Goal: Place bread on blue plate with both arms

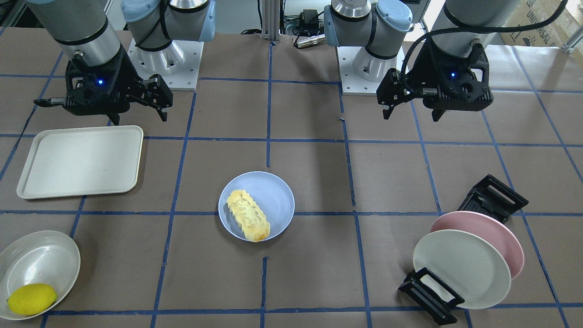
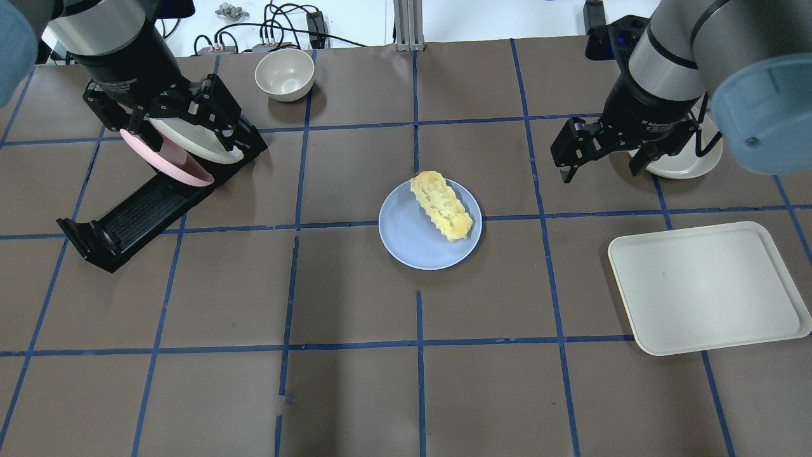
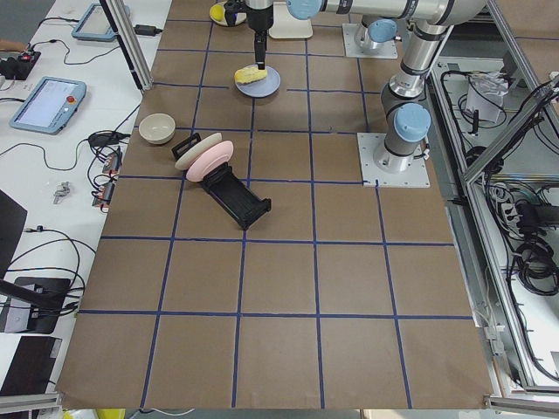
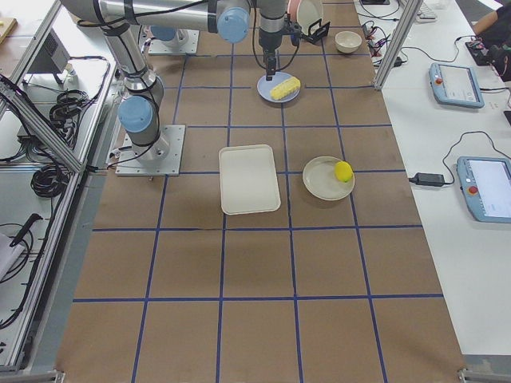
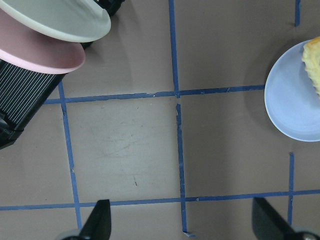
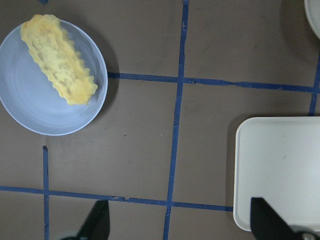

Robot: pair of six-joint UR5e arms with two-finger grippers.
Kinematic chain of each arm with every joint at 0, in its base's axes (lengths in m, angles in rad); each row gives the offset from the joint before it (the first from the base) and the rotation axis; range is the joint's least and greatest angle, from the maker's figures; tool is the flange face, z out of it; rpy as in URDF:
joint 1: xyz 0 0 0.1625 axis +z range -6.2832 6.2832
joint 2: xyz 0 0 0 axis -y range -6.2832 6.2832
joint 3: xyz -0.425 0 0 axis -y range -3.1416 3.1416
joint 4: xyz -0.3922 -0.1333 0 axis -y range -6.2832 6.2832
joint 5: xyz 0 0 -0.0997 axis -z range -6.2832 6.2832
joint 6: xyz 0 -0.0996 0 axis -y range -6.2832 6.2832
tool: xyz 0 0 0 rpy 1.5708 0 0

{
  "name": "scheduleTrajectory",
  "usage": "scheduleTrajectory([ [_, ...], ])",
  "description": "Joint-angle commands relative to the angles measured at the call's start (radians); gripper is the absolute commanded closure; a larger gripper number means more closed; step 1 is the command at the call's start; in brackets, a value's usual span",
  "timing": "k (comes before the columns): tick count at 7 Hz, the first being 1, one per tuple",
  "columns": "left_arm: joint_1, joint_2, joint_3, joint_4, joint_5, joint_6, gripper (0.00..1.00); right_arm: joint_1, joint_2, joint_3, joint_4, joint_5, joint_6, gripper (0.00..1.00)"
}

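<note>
Where bread ends, it meets blue plate rim.

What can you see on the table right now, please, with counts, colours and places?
bread: one, golden-yellow, lying on the blue plate
blue plate: one, pale blue, table centre
tray: one, cream, robot's right side
dish: one, white, far corner on the robot's right, holding the lemon
lemon: one, yellow, in the dish
bowl: one, cream, far edge, robot's left of centre
rack: one, black, robot's left side
pink plate: one, leaning in the rack
cream-white plate: one, leaning in the rack beside the pink plate
left gripper: one, black, open, raised on the rack's side
right gripper: one, black, open, raised near the tray
</note>
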Motion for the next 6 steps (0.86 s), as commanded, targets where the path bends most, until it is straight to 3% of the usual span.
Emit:
scheduleTrajectory([
  [1, 0.007, 0.0, 0.001, 0.0, 0.007, -0.005, 0.0, 0.002, 0.0, 0.002, -0.001, 0.008, 0.0, 0.0],
  [6, 0.007, 0.0, 0.001, 0.002, 0.007, -0.005, 0.0, 0.003, 0.005, 0.078, -0.019, 0.06, 0.006, 0.0],
])
